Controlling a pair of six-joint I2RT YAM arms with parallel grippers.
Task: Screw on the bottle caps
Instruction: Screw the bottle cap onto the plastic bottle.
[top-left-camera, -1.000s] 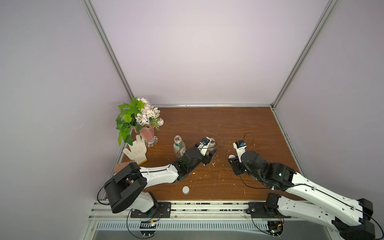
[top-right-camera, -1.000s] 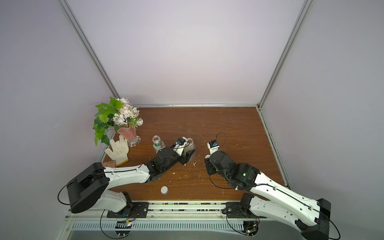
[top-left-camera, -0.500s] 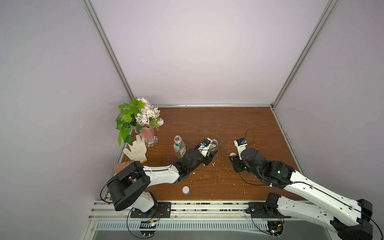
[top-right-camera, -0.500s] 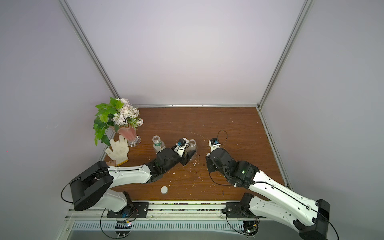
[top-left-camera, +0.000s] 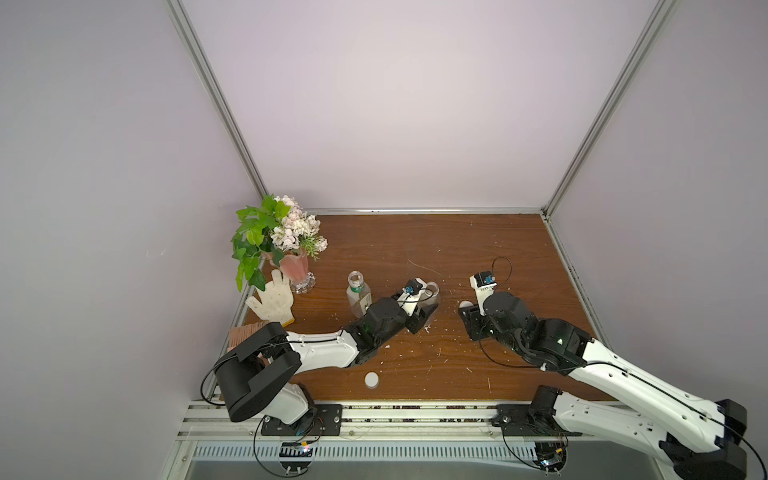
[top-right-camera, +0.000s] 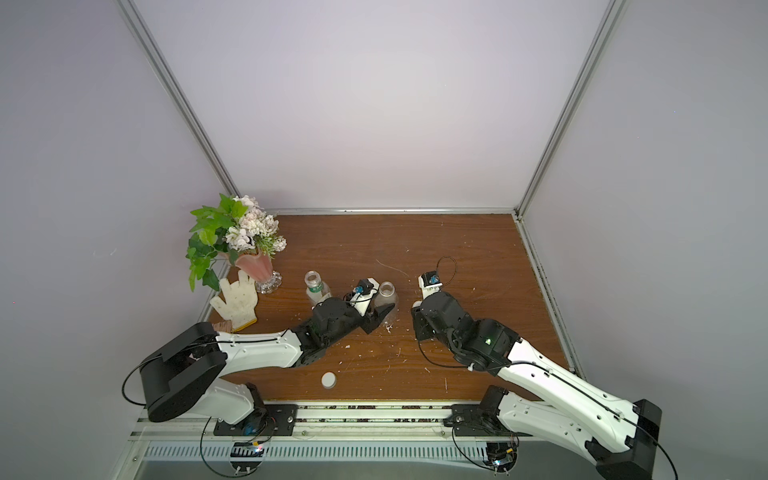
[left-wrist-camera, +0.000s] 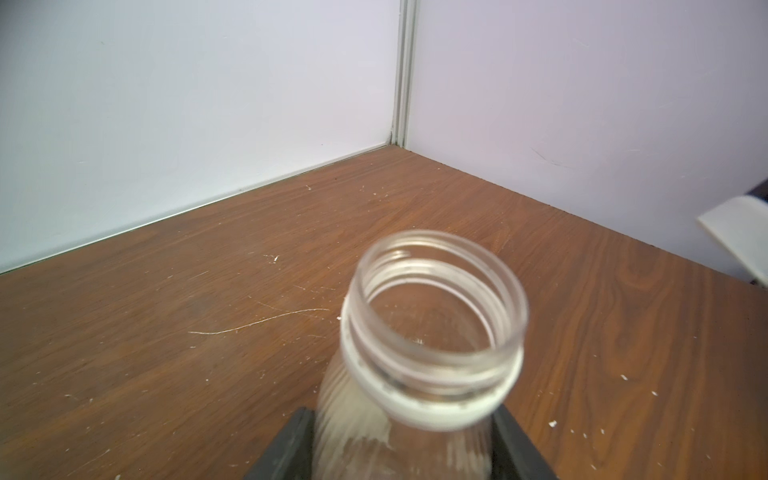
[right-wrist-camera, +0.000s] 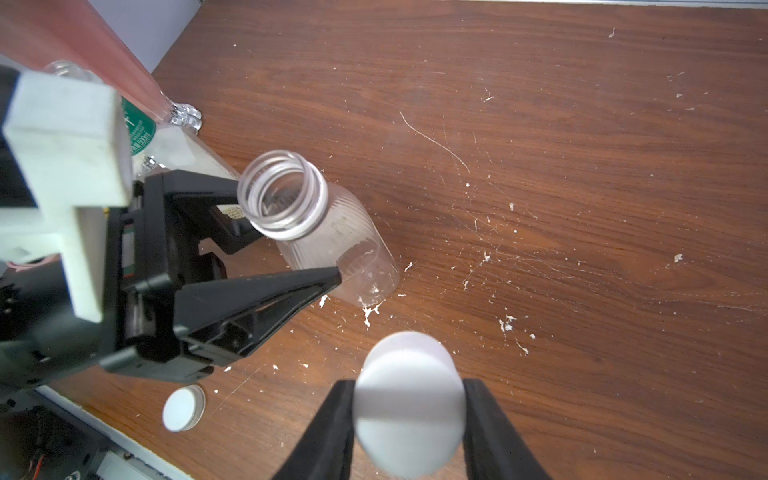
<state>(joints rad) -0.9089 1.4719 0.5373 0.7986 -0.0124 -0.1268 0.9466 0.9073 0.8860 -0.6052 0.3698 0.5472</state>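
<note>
Only the right wrist view shows us plainly the held cap (right-wrist-camera: 409, 407), pinched edge to edge in the right gripper (right-wrist-camera: 409, 384). In the top views it is too small to tell. The left wrist view looks down the open mouth of the plain bottle (left-wrist-camera: 432, 332), with wood showing through it. The left gripper (right-wrist-camera: 297, 255) is closed on its ribbed body, fingers (left-wrist-camera: 291, 440) touching both sides, mid-frame in both top views. The labelled bottle (top-left-camera: 358, 293) stands uncapped just left. The loose cap (top-left-camera: 371, 380) lies lower centre on the table (top-left-camera: 457, 241). Both arms reach in low from the bottom edge.
</note>
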